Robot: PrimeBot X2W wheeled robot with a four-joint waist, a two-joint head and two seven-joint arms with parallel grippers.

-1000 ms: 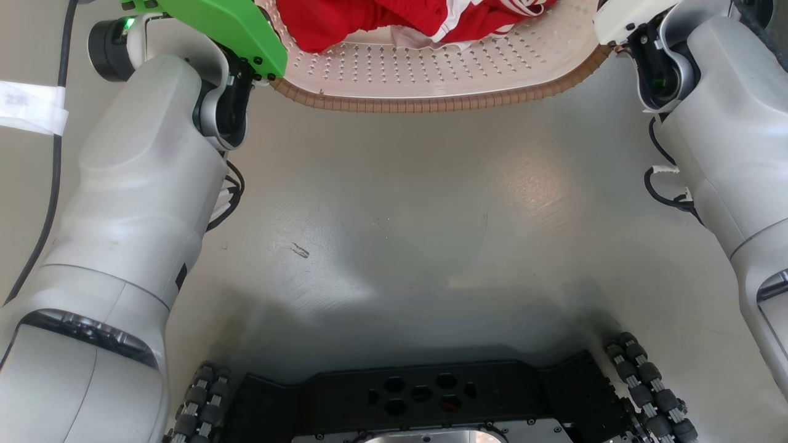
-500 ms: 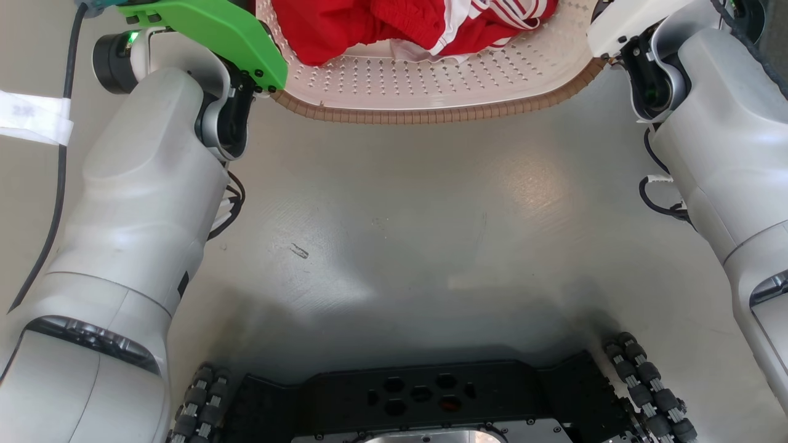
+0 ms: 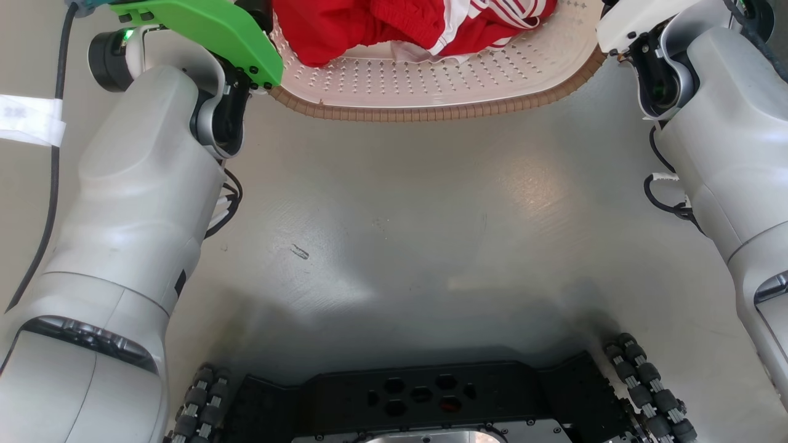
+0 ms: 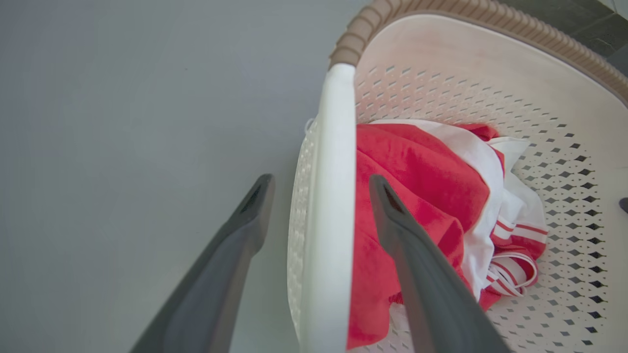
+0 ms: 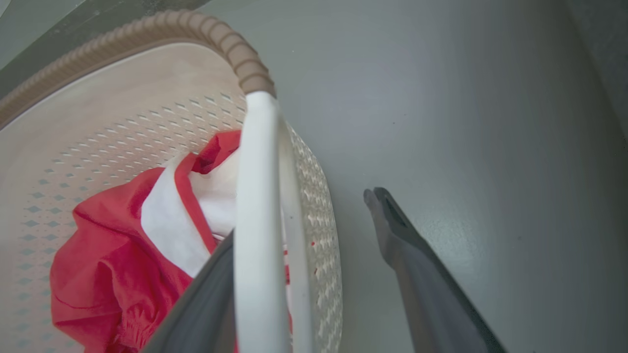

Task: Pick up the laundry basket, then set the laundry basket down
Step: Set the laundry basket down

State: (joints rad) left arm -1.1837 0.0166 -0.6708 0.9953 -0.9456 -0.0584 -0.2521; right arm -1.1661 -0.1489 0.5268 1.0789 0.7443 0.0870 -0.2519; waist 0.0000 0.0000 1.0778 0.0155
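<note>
Closest in, the robot's wheeled base (image 3: 425,394) stands on grey floor (image 3: 418,215). Just beyond, the laundry basket (image 3: 431,80) appears to sit on that floor between both forearms, red clothing (image 3: 369,21) inside. The left gripper (image 4: 320,184) is released, fingers straddling the white handle (image 4: 333,147). The right gripper (image 5: 300,218) is likewise spread around the opposite handle (image 5: 257,171). Best play looks like keeping both open and drawing them back from the handles.

We take this for an indoor test space or lab. The smooth pale grey floor (image 3: 394,215) is bare and glossy, with a small dark scuff (image 3: 300,250), a strip of white tape (image 3: 28,115) and a black cable (image 3: 53,178) crossing it. A cream-white perforated plastic laundry basket (image 3: 431,86) of red-and-white clothing (image 3: 369,21) adds a domestic note.
</note>
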